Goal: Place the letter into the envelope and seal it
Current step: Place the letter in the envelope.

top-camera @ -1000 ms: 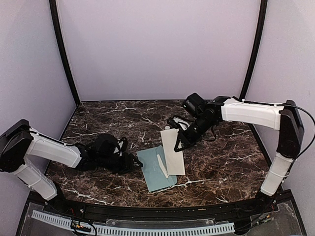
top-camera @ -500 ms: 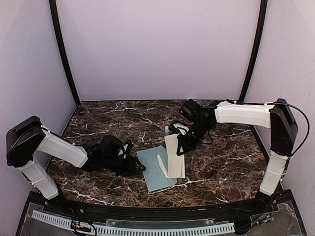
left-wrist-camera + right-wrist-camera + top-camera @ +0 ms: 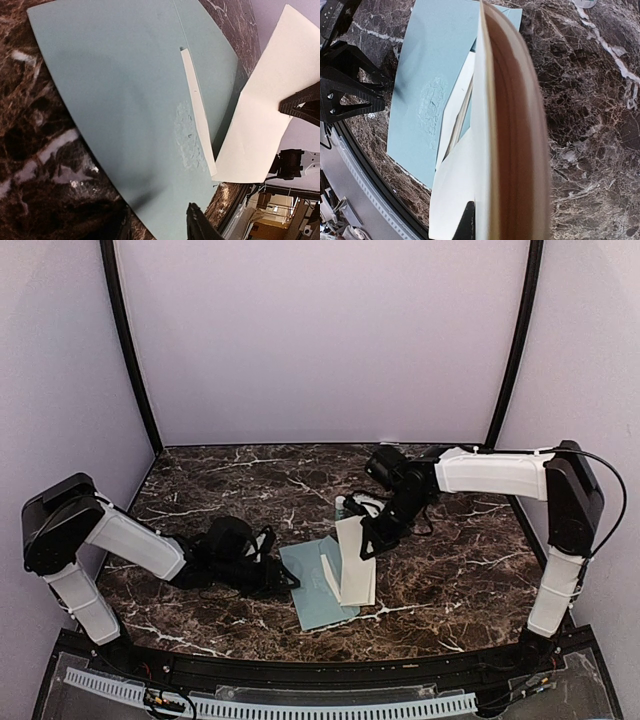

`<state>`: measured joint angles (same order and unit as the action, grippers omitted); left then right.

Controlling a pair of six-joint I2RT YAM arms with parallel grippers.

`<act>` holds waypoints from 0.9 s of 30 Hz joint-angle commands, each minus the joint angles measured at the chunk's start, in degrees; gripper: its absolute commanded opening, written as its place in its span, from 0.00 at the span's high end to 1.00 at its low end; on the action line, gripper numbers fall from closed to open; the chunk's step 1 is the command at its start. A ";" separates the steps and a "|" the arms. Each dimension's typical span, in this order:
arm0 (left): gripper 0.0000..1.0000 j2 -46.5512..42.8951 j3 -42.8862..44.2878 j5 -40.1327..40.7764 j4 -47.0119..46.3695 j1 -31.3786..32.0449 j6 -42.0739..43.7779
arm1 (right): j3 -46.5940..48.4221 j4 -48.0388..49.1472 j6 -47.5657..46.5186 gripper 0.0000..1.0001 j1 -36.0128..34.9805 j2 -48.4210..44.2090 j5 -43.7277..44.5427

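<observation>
Though tilted, letter (image 3: pixel 356 565) lengthwise near-to-far.

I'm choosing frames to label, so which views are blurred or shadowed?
Right wrist: the letter, edge-on near the lens, is blurred, while the envelope behind it is sharp. Left wrist: sharp, with a soft shadow across the envelope. Top view: evenly lit and sharp.

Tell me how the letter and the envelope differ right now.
Colour: the letter is cream, the envelope pale grey-teal. Pose: the envelope lies flat on the table; the letter is bent, its far end lifted. Hold: the right gripper clamps the letter, while the left gripper only sits at the envelope's left edge. Both are rectangular paper, and they overlap.
</observation>
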<state>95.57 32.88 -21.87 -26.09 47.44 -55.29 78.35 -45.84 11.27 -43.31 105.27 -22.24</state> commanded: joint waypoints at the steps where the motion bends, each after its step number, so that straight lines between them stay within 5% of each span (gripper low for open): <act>1: 0.64 1.19 0.72 0.29 2.00 -0.17 1.09 | 0.87 -1.63 -0.47 1.00 0.97 -1.42 0.08; 14: 0.65 3.61 2.76 0.11 1.88 -0.16 2.82 | 1.11 2.59 4.28 1.00 1.65 -7.11 -8.01; 27: 0.65 3.60 3.33 0.69 2.88 -0.16 3.26 | 1.51 3.98 2.54 1.00 1.83 -2.04 -4.80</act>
<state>98.37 35.66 -22.04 -26.50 47.46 -53.08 78.85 -43.55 14.24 -41.93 101.95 -28.03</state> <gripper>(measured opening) 0.348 0.004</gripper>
